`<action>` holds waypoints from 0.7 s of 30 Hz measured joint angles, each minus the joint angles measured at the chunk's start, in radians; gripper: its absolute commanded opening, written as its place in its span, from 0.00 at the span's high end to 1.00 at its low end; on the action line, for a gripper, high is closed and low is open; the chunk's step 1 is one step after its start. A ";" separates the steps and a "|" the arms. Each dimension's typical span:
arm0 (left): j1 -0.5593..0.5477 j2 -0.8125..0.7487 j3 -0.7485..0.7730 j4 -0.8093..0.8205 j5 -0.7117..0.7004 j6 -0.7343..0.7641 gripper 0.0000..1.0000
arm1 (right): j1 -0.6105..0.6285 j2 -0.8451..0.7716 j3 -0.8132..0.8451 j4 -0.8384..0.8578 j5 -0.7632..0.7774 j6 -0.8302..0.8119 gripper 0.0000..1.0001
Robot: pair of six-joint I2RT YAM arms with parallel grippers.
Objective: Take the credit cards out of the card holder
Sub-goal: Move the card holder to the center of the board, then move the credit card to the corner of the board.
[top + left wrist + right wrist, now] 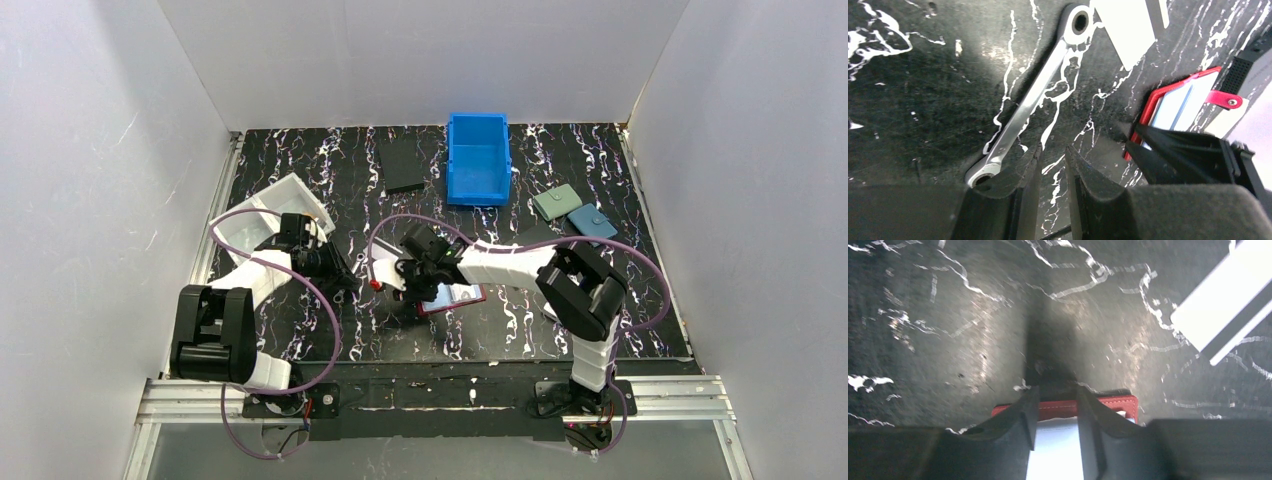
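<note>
Right jaws loom at the bottom of the right wrist view, narrow and straddling the red edge of the holder [1108, 402]. A pale strip shows between them. It could be card or pocket, I can't tell, nor whether they're pinching it. From above, the holder lies open near desk centre, right under those jaws. One white card [1223, 305] lies loose at its 9 o'clock, apart from it. Left jaws sit further out at 9 o'clock, by the end of the wrench [1033, 95], all but closed on nothing. No orange card showing anywhere. To my eye the job now is teasing out what's inside: catch only the card's lip, not the pocket, and draw straight along the slot. The left arm could pin the holder so it doesn't lift or skid.
</note>
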 measured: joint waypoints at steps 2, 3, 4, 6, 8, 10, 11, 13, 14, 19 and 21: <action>0.000 0.000 0.000 0.014 0.020 0.000 0.77 | -0.029 0.009 0.021 -0.032 -0.008 0.025 0.42; 0.000 0.000 0.000 0.023 0.032 0.000 0.77 | -0.042 0.018 0.036 -0.045 -0.014 0.037 0.37; 0.000 0.000 0.000 0.030 0.040 0.000 0.77 | -0.057 0.035 0.064 -0.065 -0.024 0.063 0.34; 0.000 -0.003 0.000 0.040 0.049 -0.003 0.77 | -0.079 0.089 0.141 -0.084 -0.031 0.128 0.30; 0.000 -0.023 -0.003 0.040 0.048 -0.007 0.75 | -0.093 0.153 0.239 -0.092 -0.031 0.203 0.28; 0.000 -0.089 -0.017 0.038 0.034 -0.010 0.73 | -0.097 0.213 0.336 -0.092 -0.026 0.278 0.27; 0.000 -0.126 -0.023 0.037 0.025 -0.011 0.69 | -0.096 0.245 0.385 -0.091 -0.022 0.319 0.27; 0.000 -0.232 -0.034 0.027 -0.001 -0.013 0.59 | -0.095 0.303 0.475 -0.084 0.001 0.392 0.25; 0.002 -0.278 -0.037 0.024 -0.013 -0.015 0.54 | -0.095 0.325 0.511 -0.083 0.016 0.426 0.25; 0.013 -0.467 -0.084 0.013 -0.047 -0.055 0.42 | -0.094 0.385 0.594 -0.092 0.077 0.513 0.21; 0.017 -0.520 -0.111 0.011 -0.047 -0.079 0.36 | -0.094 0.406 0.620 -0.095 0.100 0.532 0.20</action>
